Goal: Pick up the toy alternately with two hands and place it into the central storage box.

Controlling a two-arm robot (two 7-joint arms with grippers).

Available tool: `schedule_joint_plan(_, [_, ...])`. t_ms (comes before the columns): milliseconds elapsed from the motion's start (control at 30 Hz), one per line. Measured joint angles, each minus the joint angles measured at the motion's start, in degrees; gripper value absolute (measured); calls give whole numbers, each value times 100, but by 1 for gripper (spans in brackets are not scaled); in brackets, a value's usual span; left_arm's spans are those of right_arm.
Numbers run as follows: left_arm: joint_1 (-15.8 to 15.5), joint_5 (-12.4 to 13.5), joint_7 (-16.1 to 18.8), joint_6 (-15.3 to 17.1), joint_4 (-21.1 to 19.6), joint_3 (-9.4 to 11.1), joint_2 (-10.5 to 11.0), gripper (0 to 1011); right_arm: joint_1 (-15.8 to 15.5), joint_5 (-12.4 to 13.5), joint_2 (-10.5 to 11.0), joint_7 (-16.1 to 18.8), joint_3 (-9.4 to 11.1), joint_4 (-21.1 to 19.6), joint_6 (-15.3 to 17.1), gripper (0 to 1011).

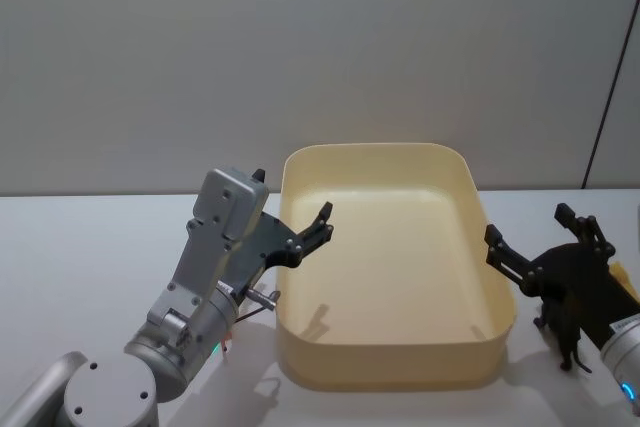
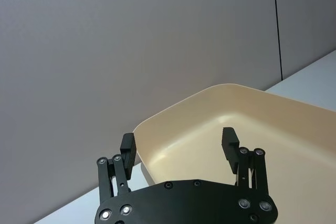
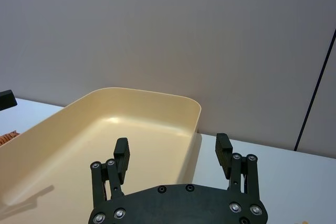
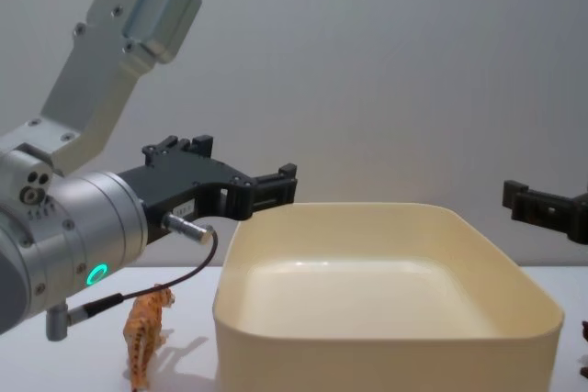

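The left end effector, spread and empty, hovers over the cream storage tub's 9 o'clock rim. The right end effector, likewise spread and empty, hangs beside its 3 o'clock wall. A toy tiger stands on the white surface at the tub's 8 o'clock, and a dark toy animal at 4 o'clock.

Plain grey wall with a thin dark vertical seam at right, behind a pale white tabletop.

Fingers spread, the left gripper hangs over the cream storage box's left rim, the right gripper outside its right wall.
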Motion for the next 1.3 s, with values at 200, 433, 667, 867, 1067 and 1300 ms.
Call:
schedule_joint_plan(200, [0, 0, 0, 0, 0, 0, 0, 1001, 0, 0, 0, 0, 0, 0, 0, 1001])
schedule_joint_plan(433, [0, 0, 0, 0, 0, 0, 0, 1001, 0, 0, 0, 0, 0, 0, 0, 1001])
schedule_joint_plan(667, [0, 0, 0, 0, 0, 0, 0, 1001, 0, 0, 0, 0, 0, 0, 0, 1001])
schedule_joint_plan(867, [0, 0, 0, 0, 0, 0, 0, 1001, 0, 0, 0, 0, 0, 0, 0, 1001])
schedule_joint_plan(1067, [0, 0, 0, 0, 0, 0, 0, 1001, 0, 0, 0, 0, 0, 0, 0, 1001])
schedule_joint_plan(1300, [0, 0, 0, 0, 0, 0, 0, 1001, 0, 0, 0, 0, 0, 0, 0, 1001])
